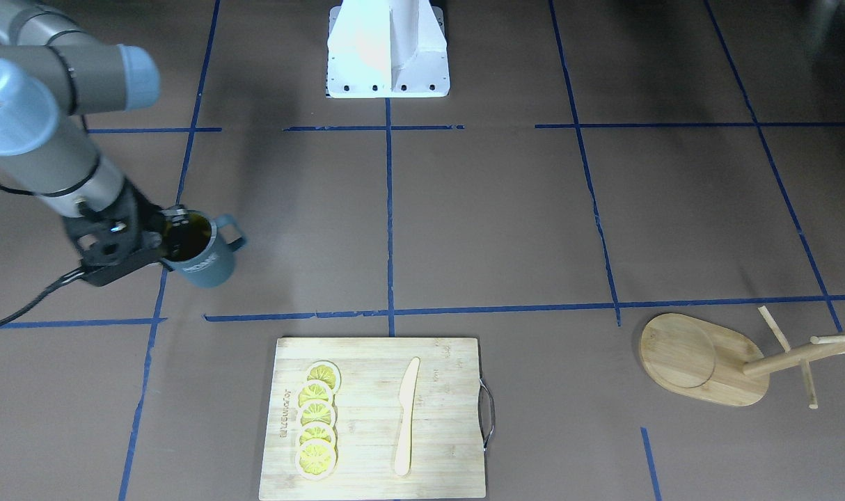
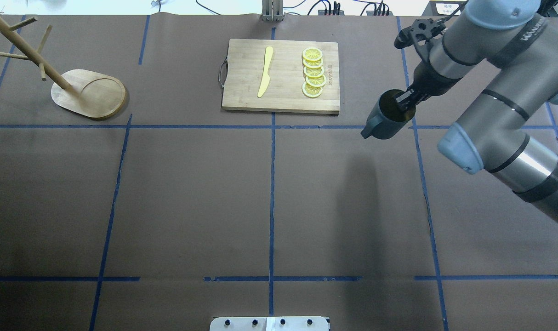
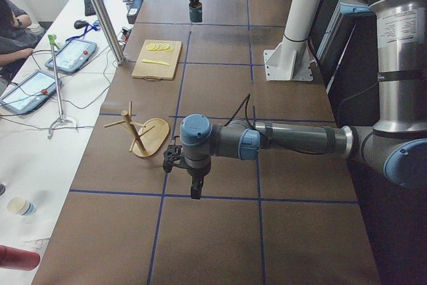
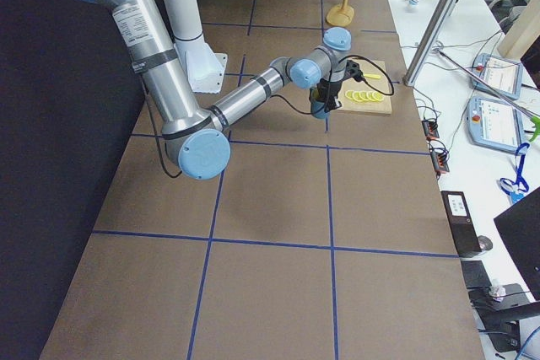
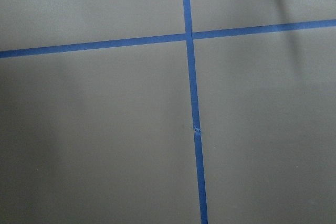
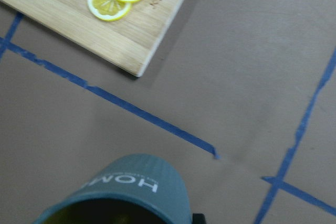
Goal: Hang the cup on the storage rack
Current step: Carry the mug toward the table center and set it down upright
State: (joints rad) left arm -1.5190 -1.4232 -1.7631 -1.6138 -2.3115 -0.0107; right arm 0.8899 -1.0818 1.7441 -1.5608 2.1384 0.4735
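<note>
The cup is dark teal-grey with white "HOME" lettering, and its handle points toward the table's middle. My right gripper is shut on its rim, one finger inside, and holds it slightly tilted well above the table. The cup also shows in the overhead view and the right wrist view. The storage rack, a bamboo mug tree on an oval base, stands at the far opposite end. My left gripper points down near the rack's base; I cannot tell whether it is open or shut.
A bamboo cutting board with a metal handle lies at the far middle, between cup and rack. It bears several lemon slices and a wooden knife. The robot's white base stands at the near middle edge.
</note>
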